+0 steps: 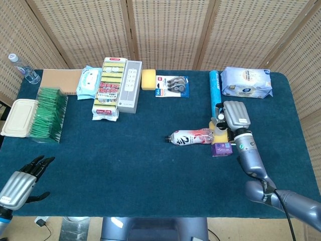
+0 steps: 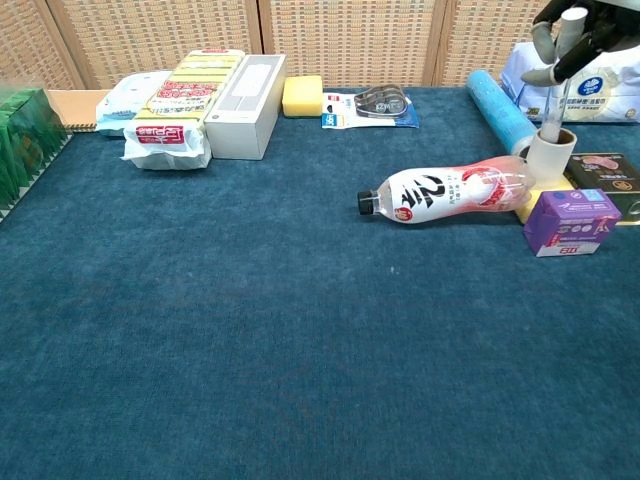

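My right hand (image 1: 234,116) hovers over a small white cup-like roll (image 2: 551,152), back of the hand upward. In the chest view its curled fingers (image 2: 560,35) hang above the roll, and a thin clear stick (image 2: 552,105) runs from them down into it. I cannot tell whether they pinch it. Beside the roll a pink-labelled bottle (image 1: 190,137) lies on its side, resting against a yellow block (image 1: 219,136). A purple box (image 2: 570,221) stands in front. My left hand (image 1: 22,181) floats off the table's near left corner, fingers spread, holding nothing.
A blue roll (image 1: 214,90) and a wipes pack (image 1: 247,82) lie behind my right hand. A dark packet (image 2: 608,172) sits by the purple box. At back left are sponge packs (image 1: 108,90), a white box (image 1: 129,85), a yellow sponge (image 1: 148,79), a green stack (image 1: 47,113) and a lidded container (image 1: 19,116).
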Robot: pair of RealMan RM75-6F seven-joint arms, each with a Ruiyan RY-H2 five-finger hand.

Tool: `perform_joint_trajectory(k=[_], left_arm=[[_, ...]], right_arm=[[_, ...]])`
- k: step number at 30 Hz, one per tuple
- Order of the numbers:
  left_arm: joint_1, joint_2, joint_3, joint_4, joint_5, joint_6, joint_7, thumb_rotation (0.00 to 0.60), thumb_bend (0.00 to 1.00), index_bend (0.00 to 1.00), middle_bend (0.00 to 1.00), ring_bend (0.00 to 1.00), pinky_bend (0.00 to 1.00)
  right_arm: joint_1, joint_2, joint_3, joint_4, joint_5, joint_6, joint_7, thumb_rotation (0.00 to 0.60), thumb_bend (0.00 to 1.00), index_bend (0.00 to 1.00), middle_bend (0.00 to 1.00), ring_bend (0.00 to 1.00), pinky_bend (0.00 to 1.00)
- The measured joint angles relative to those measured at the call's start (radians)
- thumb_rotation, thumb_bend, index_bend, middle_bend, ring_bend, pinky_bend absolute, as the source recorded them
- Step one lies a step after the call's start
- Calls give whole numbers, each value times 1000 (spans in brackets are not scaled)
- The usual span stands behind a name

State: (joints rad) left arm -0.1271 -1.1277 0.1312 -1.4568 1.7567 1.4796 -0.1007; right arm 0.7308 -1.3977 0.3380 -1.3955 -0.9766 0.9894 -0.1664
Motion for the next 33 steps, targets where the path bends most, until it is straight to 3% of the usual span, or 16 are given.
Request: perform_joint_trajectory(k=[13,22,28,33], left_arm=[[-6,1,-3,-2,-12,-14,-3,600,114,1,170,104,299],[-8,2,-3,-4,-7,-12,-3,600,113,1,170,105,299],[-10,4,-2,-6,-1,-10,-3,600,114,1,170,104,299],[-17,7,0,-10,9,-13,-2,600,114,1,170,105,299]], right_arm=[[12,-34,-14,85,-13,-31,32,600,351,775,929,961,940],[8,-52,-23,134,-43,-42,89,600,336,742,874,874,812],[-3,-53,-33,162,-79,-43,130,600,335,666,747,740,703],[-16,-42,-43,164,-102,-34,141,600,335,536,581,577,602]])
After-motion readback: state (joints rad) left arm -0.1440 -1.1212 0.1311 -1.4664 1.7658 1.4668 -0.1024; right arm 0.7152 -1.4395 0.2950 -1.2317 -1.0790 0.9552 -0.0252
